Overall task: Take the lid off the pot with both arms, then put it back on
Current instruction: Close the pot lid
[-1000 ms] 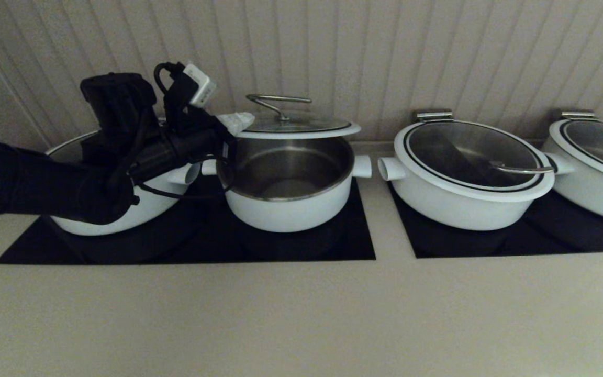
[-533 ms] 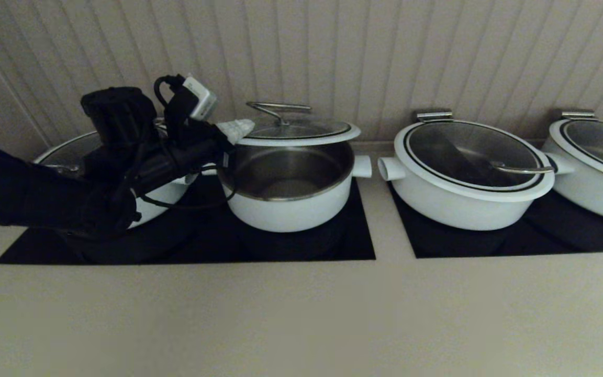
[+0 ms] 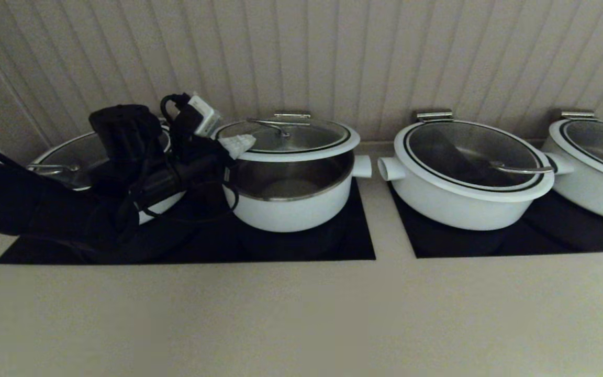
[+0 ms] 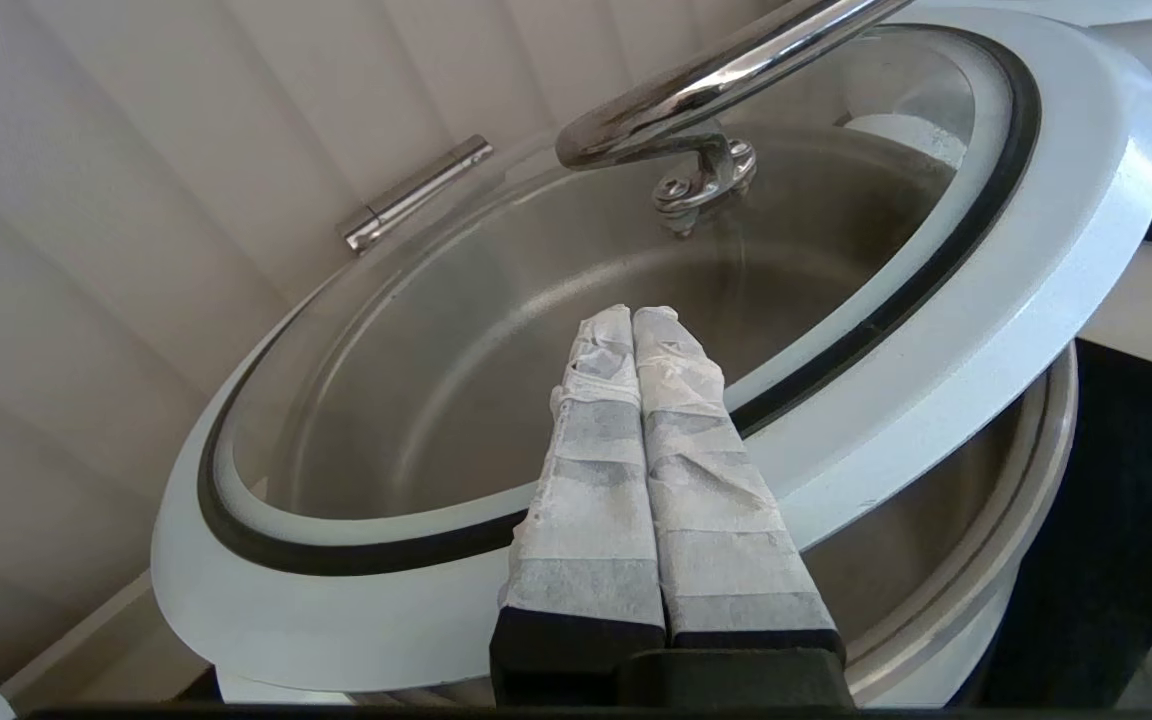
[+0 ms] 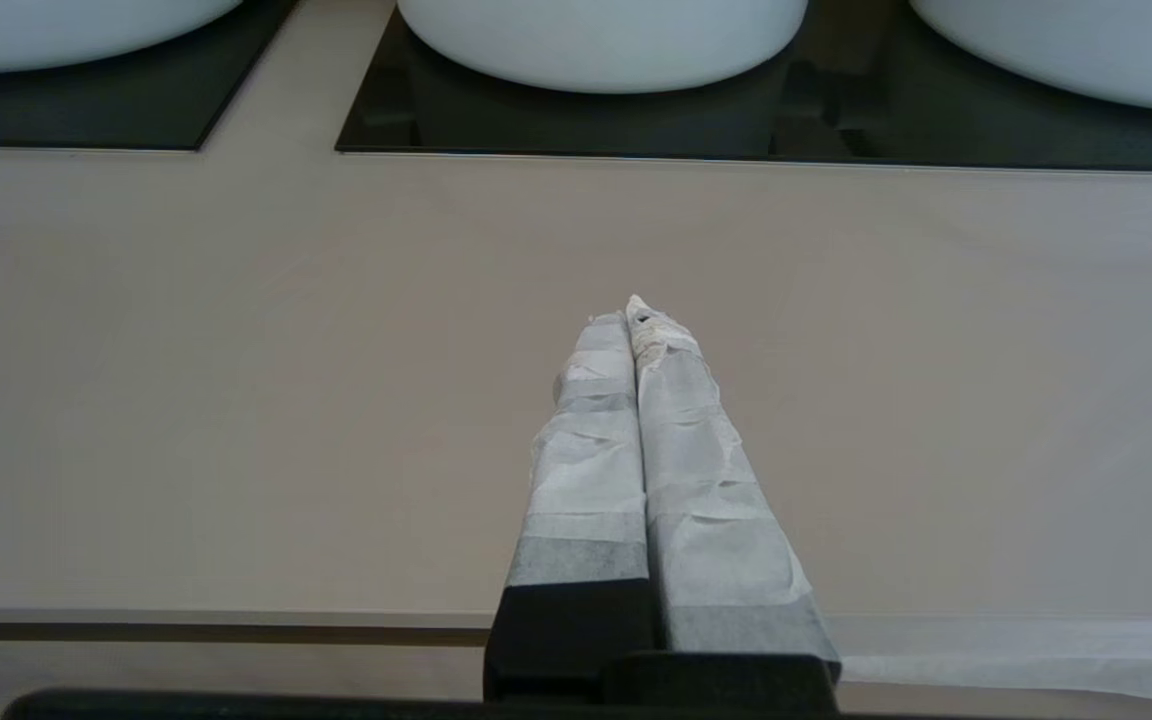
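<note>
The lid [image 3: 301, 152] is tilted above the pot [image 3: 291, 209]: its front edge stands off the pot's rim and the steel inside shows in the gap. Its steel handle [image 3: 272, 124] is at the centre. My left gripper [image 3: 238, 142] is shut with nothing between the fingers, which lie across the lid's left rim. In the left wrist view the fingertips [image 4: 633, 318] reach over the white rim [image 4: 936, 380] onto the glass, below the handle [image 4: 716, 80]. My right gripper [image 5: 633, 312] is shut and empty over the bare counter, out of the head view.
Wider white lidded pots stand to the left [image 3: 71, 157], right [image 3: 469, 173] and far right [image 3: 594, 167]. All sit on black cooktop panels [image 3: 333, 246] close to a ribbed wall. Beige counter [image 3: 301, 314] runs along the front.
The lid has tipped partway down, its front edge still well off the pot's rim. My left arm and gripper have sunk with it.
</note>
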You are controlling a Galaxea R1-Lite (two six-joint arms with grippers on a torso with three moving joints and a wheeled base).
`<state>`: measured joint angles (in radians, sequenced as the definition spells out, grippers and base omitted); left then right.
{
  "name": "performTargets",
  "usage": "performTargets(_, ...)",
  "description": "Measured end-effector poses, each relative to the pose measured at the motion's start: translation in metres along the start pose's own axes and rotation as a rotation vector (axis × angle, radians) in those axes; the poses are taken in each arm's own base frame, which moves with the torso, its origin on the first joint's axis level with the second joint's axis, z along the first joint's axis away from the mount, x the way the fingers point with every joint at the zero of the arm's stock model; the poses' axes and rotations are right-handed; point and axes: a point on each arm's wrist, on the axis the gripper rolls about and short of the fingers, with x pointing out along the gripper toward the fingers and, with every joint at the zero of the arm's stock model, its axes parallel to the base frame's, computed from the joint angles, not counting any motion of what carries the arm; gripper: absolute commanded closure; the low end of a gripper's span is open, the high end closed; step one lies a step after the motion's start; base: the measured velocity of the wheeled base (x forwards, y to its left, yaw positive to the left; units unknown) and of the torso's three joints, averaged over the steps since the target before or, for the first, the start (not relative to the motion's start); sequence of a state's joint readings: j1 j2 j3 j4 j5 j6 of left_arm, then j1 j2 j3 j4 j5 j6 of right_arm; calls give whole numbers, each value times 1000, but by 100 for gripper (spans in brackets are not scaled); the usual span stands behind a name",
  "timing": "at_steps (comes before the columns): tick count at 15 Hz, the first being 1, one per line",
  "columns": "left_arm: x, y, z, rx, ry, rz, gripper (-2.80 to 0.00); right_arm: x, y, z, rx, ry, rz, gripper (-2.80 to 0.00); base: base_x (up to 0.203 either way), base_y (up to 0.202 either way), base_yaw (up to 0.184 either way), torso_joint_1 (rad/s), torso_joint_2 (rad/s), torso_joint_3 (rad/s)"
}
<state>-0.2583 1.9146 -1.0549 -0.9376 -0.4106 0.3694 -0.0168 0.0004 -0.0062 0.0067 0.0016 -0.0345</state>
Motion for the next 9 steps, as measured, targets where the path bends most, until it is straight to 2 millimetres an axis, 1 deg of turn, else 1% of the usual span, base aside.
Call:
performTargets(4, 1, -1, -6, 8, -19, 12, 0, 0, 0, 0, 0, 0, 0, 0, 0, 0, 0, 0, 0, 0)
performTargets(9, 3, -3, -18, 0, -2, 10, 0, 0, 0, 0, 0, 1, 0, 0, 0, 0, 0, 0, 0, 0)
